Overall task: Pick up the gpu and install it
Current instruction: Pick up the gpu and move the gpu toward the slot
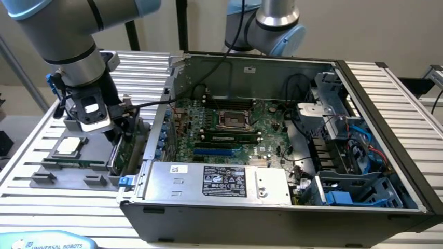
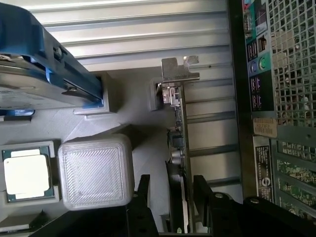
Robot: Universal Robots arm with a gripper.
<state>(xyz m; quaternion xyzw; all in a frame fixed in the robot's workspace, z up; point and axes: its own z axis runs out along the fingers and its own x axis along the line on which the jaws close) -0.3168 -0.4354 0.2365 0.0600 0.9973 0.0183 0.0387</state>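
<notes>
step in hand: the pick-up, which I judge to be at the point of closing in. Nothing is installed yet, and the card is outside the case.
arm (image 1: 69, 46): comes down at the exterior view's left, over the grey fixture (image 1: 41, 179).
fingers (image 2: 205, 197): released, one on each side of the card, with a gap showing at both faces. They grasp nothing.
gpu (image 2: 178, 138): stands on its long edge between the fingers, with its silver bracket (image 2: 174, 74) at the end away from them. In the exterior view the gpu (image 1: 118, 153) rises upright from the fixture, just below the fingers.
other parts on the fixture: a ribbed grey block (image 2: 96, 170) is just beside one finger. A processor chip (image 2: 24, 173) lies past that block. A hard drive (image 2: 29, 79) with blue rails lies further off, well apart from the fingers.
what the grip calls for: by my judgement, an even squeeze on the two flat faces, square to the board. A thin card held on edge can tilt if it is pinched off-centre.
case (image 1: 277, 223): open and lying on its side, close by the fingers toward the exterior view's right. Its motherboard (image 1: 229, 119) faces up, and a blue slot (image 1: 218, 152) on it looks unoccupied.
counter (image 1: 415, 114): slatted bare metal under the fixture and the case.
room: a pale wall (image 1: 360, 26) stands behind, and a second arm (image 1: 277, 26) is beyond the case, well apart from the fingers.
</notes>
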